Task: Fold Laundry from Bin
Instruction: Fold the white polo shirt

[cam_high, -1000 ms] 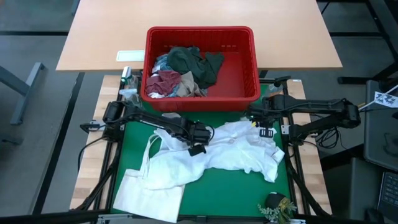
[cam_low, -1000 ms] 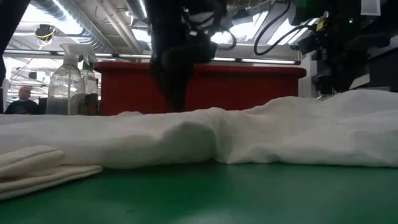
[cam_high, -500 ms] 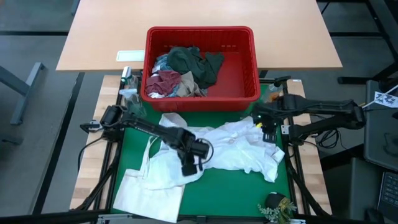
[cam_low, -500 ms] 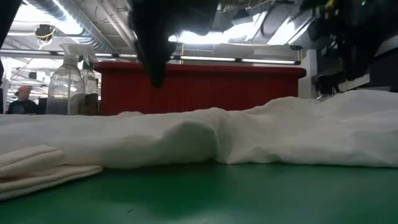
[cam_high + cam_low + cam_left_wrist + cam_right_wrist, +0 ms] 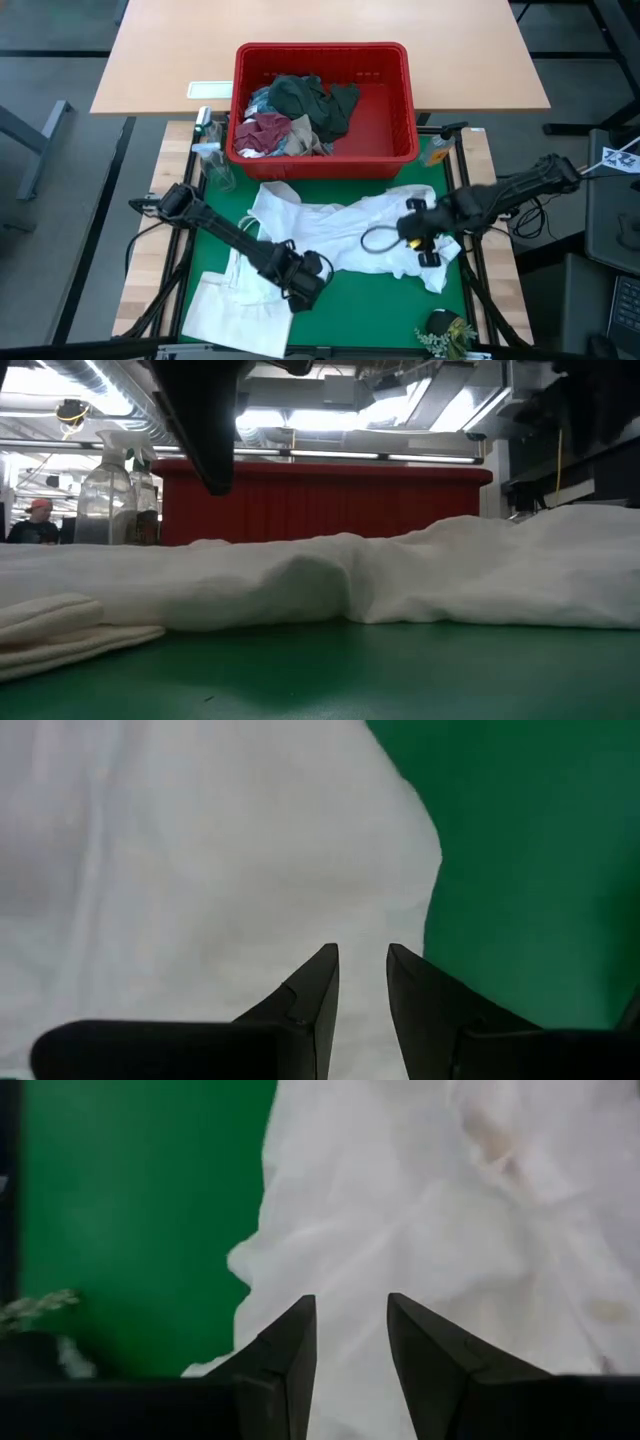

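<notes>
High view: a white garment point(image 5: 350, 235) lies crumpled and spread across the green mat point(image 5: 370, 300), just in front of the red bin point(image 5: 320, 100), which sits at the far edge of the mat against a light wooden table point(image 5: 170, 50). Inside the bin, heaped toward its left half, are a dark green piece point(image 5: 315, 100), a maroon piece point(image 5: 262, 130) and some beige and pale blue cloth. The left gripper point(image 5: 300, 288) hovers over the near-left edge of the white garment, beside a flat white tote bag point(image 5: 235, 315) at the mat's near-left corner. The right gripper point(image 5: 425, 240) is above the garment's right side. Left wrist view shows its two dark fingers point(image 5: 315, 995) parted by a narrow gap with nothing between them, over white cloth where it meets bare green mat; right wrist view shows the same for the right fingers point(image 5: 290, 1350), slightly apart and empty above the wrinkled white fabric near its edge. Low view shows the garment as a long white ridge across the mat, the bin's red wall behind it, and clear spray bottles point(image 5: 105, 495) at the left. A person in a red cap point(image 5: 38, 520) appears far off in the room. A white label point(image 5: 210, 90) lies on the wooden table left of the bin, but its writing is too small to read; no brand is legible anywhere.
</notes>
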`<control>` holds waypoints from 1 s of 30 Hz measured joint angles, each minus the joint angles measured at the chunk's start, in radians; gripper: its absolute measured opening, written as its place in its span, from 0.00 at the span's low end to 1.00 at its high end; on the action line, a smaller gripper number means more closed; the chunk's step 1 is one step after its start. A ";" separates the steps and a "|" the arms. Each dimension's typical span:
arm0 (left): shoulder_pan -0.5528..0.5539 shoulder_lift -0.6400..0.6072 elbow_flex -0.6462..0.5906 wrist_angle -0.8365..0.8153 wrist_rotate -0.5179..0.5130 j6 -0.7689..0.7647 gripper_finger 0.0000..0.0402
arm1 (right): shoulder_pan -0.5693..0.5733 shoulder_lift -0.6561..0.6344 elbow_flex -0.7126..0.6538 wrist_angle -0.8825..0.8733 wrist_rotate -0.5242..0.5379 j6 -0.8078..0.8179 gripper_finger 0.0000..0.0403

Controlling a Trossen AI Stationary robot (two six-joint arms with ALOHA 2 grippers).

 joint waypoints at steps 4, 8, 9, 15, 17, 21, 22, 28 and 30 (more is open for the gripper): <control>-0.038 0.035 -0.001 0.008 -0.006 -0.043 0.21 | 0.083 0.048 -0.111 0.130 0.001 0.040 0.31; -0.070 0.081 -0.001 -0.001 -0.030 -0.082 0.21 | 0.136 0.081 -0.202 0.213 0.049 0.138 0.31; -0.075 0.093 -0.001 -0.001 -0.043 -0.093 0.21 | 0.144 0.087 -0.222 0.219 0.067 0.168 0.31; -0.078 0.183 -0.001 0.003 -0.010 -0.088 0.21 | 0.149 0.106 -0.355 0.296 0.073 0.284 0.31; -0.077 0.192 0.003 0.000 0.040 -0.063 0.21 | 0.150 0.105 -0.402 0.340 0.021 0.288 0.31; -0.079 0.199 0.003 -0.005 0.103 -0.018 0.21 | 0.169 0.101 -0.456 0.367 -0.087 0.286 0.31; -0.081 0.196 0.003 -0.005 0.109 -0.015 0.21 | 0.180 0.100 -0.461 0.362 -0.109 0.286 0.31; -0.084 0.187 0.002 -0.007 0.132 -0.014 0.21 | 0.264 0.104 -0.438 0.362 -0.249 0.256 0.31; -0.084 0.187 0.002 -0.004 0.161 -0.009 0.21 | 0.292 0.105 -0.421 0.354 -0.272 0.256 0.31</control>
